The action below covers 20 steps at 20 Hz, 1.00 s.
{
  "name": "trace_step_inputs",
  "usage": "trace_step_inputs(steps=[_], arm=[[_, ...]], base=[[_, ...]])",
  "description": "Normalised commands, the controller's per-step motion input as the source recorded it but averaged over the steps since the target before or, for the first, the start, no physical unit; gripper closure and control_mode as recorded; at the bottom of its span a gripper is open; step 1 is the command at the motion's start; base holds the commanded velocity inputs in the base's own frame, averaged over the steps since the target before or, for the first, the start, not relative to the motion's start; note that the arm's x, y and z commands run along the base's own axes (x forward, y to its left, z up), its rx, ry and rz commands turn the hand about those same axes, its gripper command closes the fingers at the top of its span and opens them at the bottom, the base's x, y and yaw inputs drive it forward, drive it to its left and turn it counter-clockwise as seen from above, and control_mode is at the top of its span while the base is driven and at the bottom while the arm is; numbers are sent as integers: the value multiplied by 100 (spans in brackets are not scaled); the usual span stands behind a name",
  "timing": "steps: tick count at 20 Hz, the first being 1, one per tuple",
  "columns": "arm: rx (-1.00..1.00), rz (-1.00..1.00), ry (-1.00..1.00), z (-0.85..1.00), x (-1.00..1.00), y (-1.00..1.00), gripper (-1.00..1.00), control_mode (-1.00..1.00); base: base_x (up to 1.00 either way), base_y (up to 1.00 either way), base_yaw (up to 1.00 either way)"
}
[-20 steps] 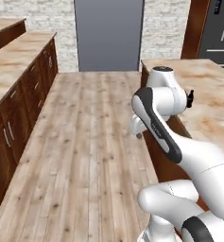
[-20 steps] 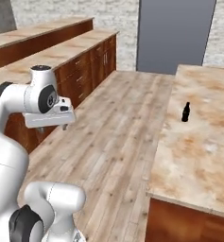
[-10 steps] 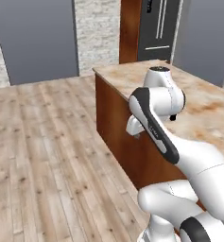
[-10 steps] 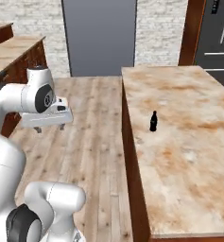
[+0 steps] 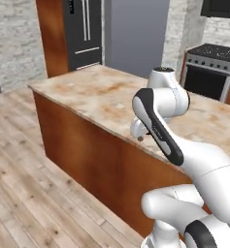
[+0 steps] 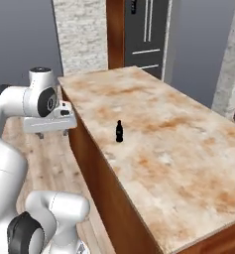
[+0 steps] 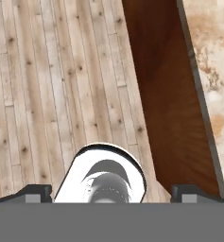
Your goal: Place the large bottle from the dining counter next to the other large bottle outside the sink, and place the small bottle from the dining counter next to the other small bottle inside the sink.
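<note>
Standing upright near the dining counter (image 6: 188,163) edge, small bottle (image 6: 119,131) looks light, rigid, slick, tippy; grab mid-body, below the neck. Pincer (image 7: 111,191) wide, empty, over the floor (image 7: 52,85).

The tiny black small bottle (image 6: 119,131) stands upright near the marble dining counter's (image 6: 178,149) edge.

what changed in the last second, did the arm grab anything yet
Only the base moved: it turned toward the dining counter, so both base views swung round. The small black bottle stands untouched on the marble. The gripper stayed open and empty, tucked beside the counter's edge.
</note>
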Motion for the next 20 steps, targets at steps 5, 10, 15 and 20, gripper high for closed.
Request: trace_step_inputs(steps=[5, 10, 15, 20], arm=[[0, 0, 0, 0, 0, 0, -100, 100], [0, 0, 0, 0, 0, 0, -100, 100], [0, 0, 0, 0, 0, 0, -100, 100], [0, 0, 0, 0, 0, 0, -100, 100]], base=[[-2, 47, -63], [-10, 58, -48], [5, 51, -51], [8, 58, -45]])
